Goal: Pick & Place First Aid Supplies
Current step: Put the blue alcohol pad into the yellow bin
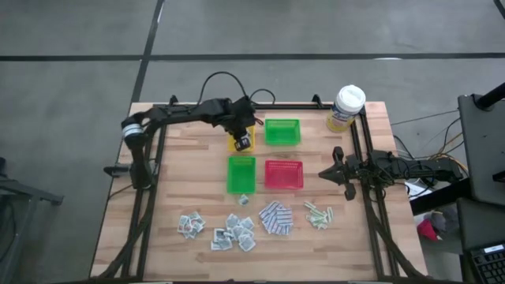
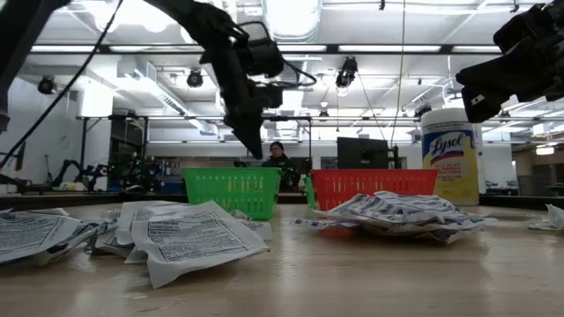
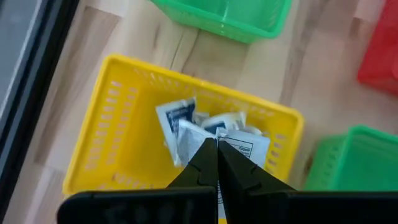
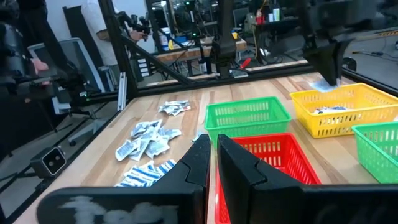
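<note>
My left gripper point(image 1: 243, 143) hangs over the yellow tray point(image 3: 112, 118), pointing steeply down, shut on a white-grey sachet point(image 4: 319, 84). More sachets point(image 3: 180, 121) lie inside that tray. On the near part of the table lie loose white-grey sachets point(image 1: 233, 233), blue-and-white pads point(image 1: 276, 218) and pale green strips point(image 1: 318, 214). One sachet point(image 1: 244, 200) lies alone by the near green tray. My right gripper point(image 1: 335, 170) waits at the table's right edge, level and shut, with nothing between its fingers point(image 4: 199, 165). My left gripper pinches the sachet between its two fingertips point(image 3: 208, 155), coming from above and slanting down. Only a pale bit of the sachet point(image 3: 244, 148) shows beside the tips, so which edge it has I cannot tell. The sachet hangs clear, above the yellow tray.
Two green trays point(image 1: 282, 131) point(image 1: 241, 173) and a red tray point(image 1: 283, 173) stand around the yellow one. A yellow canister with a white lid point(image 1: 346, 108) stands at the far right corner. Black frame rails point(image 1: 150, 197) run along both sides.
</note>
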{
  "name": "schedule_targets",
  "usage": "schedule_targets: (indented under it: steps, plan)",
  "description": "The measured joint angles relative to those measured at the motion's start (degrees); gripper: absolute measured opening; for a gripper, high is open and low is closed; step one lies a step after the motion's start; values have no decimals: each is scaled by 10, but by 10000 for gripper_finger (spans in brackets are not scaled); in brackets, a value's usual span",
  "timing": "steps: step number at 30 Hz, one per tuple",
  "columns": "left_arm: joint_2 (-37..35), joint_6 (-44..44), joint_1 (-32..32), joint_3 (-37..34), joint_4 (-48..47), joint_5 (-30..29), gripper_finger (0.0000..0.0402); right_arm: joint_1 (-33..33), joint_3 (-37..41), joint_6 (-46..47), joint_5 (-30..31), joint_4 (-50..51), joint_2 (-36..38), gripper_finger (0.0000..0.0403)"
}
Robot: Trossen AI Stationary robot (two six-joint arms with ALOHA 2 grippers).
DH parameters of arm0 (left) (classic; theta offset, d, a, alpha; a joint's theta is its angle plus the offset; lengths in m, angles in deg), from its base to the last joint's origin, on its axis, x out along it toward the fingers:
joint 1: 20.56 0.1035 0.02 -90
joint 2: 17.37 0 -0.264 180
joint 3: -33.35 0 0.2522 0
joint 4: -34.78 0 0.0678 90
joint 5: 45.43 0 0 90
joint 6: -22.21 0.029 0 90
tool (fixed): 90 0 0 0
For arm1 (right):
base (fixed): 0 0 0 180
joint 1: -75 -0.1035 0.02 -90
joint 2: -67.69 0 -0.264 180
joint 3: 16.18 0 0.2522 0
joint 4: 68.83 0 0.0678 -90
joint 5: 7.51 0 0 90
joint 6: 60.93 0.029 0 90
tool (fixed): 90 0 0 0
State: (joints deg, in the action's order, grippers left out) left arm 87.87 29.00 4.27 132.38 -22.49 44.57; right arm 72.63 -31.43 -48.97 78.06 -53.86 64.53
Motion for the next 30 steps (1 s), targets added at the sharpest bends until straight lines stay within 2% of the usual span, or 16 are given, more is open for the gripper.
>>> schedule_targets:
  steps: [6, 10, 30]
  plan:
    - [65, 27, 17, 62, -41, 11, 0, 0, 0, 0, 0, 0, 0, 28]
    - [89, 40, 28, 78, -66, 10, 0, 0, 0, 0, 0, 0, 0, 28]
    - [100, 53, 34, 73, -56, 20, 3, 0, 0, 0, 0, 0, 0, 28]
